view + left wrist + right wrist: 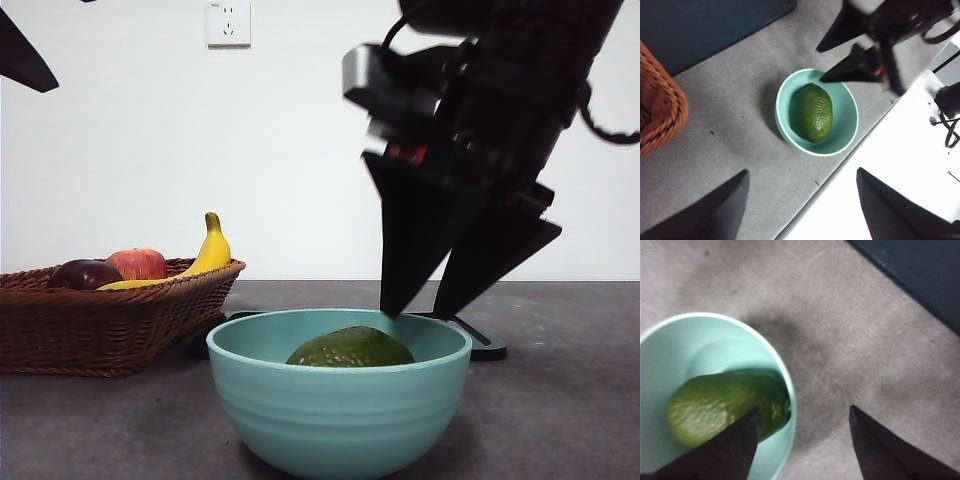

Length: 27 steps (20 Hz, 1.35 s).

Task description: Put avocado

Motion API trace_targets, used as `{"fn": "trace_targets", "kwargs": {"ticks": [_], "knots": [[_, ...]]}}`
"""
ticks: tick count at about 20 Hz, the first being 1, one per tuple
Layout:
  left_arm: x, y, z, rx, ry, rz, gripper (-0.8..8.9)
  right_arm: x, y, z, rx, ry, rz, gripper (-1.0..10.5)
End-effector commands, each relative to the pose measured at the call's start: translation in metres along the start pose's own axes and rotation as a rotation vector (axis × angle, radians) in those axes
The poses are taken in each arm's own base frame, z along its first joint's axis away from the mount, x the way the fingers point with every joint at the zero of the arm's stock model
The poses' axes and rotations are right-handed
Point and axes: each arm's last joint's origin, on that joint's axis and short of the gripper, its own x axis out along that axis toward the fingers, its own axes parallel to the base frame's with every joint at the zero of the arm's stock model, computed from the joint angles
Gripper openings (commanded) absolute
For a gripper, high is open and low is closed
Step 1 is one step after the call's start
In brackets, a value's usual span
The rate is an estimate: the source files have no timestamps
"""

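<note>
A: How far along does the job look?

B: Not finished yet, I'd judge. The avocado lies inside the teal bowl, on its side on the bowl's floor, and nothing is gripping it

A: And the right gripper?

B: It hangs just above the bowl's rim, toward the bowl's far side, jaws about half open, closing and still empty. From its own wrist camera one fingertip sits over the end of the fruit, while the other is out over the grey table, so the bowl's wall falls between the two fingers. I see no contact with the fruit

A: The left gripper?

B: High and well away, waiting. Its jaws are also partly open with nothing between them; the bowl lies far ahead of its fingertips

A: So what remains?

B: By my reading closing the right gripper on the bowl's wall and lifting the bowl with the avocado in it. The job itself doesn't look done

A: Describe the fruit

B: Dark green, egg-shaped, with a dull pebbled skin that shows pale speckles from above. It takes up much of the bowl's floor, and its top just peeks above the rim in the front view. It looks whole and unmarked

A: Anything else nearby?

B: A wicker basket stands well off from the fingers, holding a banana, a red apple and a dark maroon fruit
</note>
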Motion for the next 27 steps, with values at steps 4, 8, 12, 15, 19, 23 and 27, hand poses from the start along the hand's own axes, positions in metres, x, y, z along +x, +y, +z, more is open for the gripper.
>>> {"fn": "trace_targets", "kwargs": {"ticks": [4, 8, 12, 15, 19, 23, 27], "knots": [[0.000, -0.001, 0.002, 0.017, -0.002, -0.008, 3.43, 0.022, 0.007, 0.006, -0.006, 0.031, -0.024, 1.7], [0.000, -0.001, 0.002, 0.018, -0.002, -0.008, 3.43, 0.025, 0.008, 0.006, -0.007, 0.032, -0.018, 0.1], [0.000, -0.001, 0.002, 0.018, -0.002, -0.008, 3.43, 0.023, 0.008, 0.007, 0.003, 0.024, -0.016, 0.1], [0.000, -0.001, 0.002, 0.018, -0.002, -0.008, 3.43, 0.012, 0.011, 0.016, 0.014, -0.010, -0.008, 0.1], [0.000, -0.001, 0.002, 0.018, -0.002, -0.008, 3.43, -0.009, 0.010, 0.038, 0.028, -0.056, -0.015, 0.1], [0.000, -0.001, 0.002, 0.018, -0.002, -0.008, 3.43, -0.028, -0.014, 0.062, 0.072, -0.139, -0.048, 0.1], [0.000, -0.001, 0.002, 0.018, -0.002, -0.008, 3.43, -0.032, -0.049, 0.090, 0.124, -0.163, -0.100, 0.1]]}}
